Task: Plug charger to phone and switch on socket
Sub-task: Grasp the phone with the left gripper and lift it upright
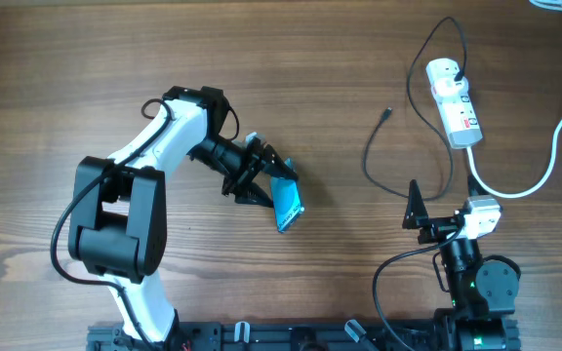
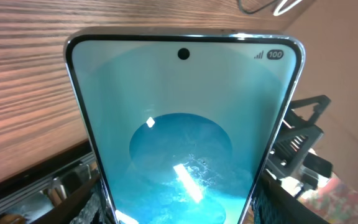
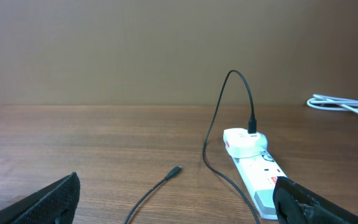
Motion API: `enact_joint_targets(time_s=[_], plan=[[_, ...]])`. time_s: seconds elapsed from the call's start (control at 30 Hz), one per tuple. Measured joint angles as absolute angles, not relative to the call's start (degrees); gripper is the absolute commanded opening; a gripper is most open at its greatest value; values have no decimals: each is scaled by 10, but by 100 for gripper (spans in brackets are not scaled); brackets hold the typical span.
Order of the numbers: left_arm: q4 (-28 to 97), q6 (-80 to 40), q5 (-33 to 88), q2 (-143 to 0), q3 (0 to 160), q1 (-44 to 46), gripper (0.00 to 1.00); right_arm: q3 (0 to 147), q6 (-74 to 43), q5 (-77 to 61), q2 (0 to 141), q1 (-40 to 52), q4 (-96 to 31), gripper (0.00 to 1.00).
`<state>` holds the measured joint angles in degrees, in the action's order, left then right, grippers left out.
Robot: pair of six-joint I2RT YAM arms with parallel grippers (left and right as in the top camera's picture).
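Observation:
The phone (image 1: 288,207) with its cyan screen sits between the fingers of my left gripper (image 1: 277,189), near the table's middle. It fills the left wrist view (image 2: 185,118), with the gripper (image 2: 179,214) shut on its two long edges. The charger's black cable (image 1: 371,166) lies loose on the table, its small connector (image 1: 387,113) free, also in the right wrist view (image 3: 175,170). Its plug (image 1: 444,70) sits in the white socket (image 1: 460,112) at the far right. My right gripper (image 1: 445,200) is open and empty, just short of the cable loop, fingers wide (image 3: 185,199).
The socket's thick white cord (image 1: 554,146) curves off to the far right edge; it also shows in the right wrist view (image 3: 347,106). The socket strip (image 3: 257,168) lies ahead and right of the right gripper. The arm bases stand at the near edge.

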<state>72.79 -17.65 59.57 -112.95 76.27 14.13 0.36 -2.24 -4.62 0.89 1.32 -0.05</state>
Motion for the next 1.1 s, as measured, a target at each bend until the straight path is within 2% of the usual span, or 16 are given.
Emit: enact_joint_targets(time_s=[0.4, 0.57, 1.1], plan=[[724, -176, 642, -1129, 763, 142, 49, 4, -22, -46, 9, 13, -1, 100], [724, -176, 658, -1129, 763, 169, 49, 4, -22, -46, 9, 13, -1, 100], [696, -176, 659, -1129, 763, 180, 50, 4, -22, -46, 9, 13, -1, 100]])
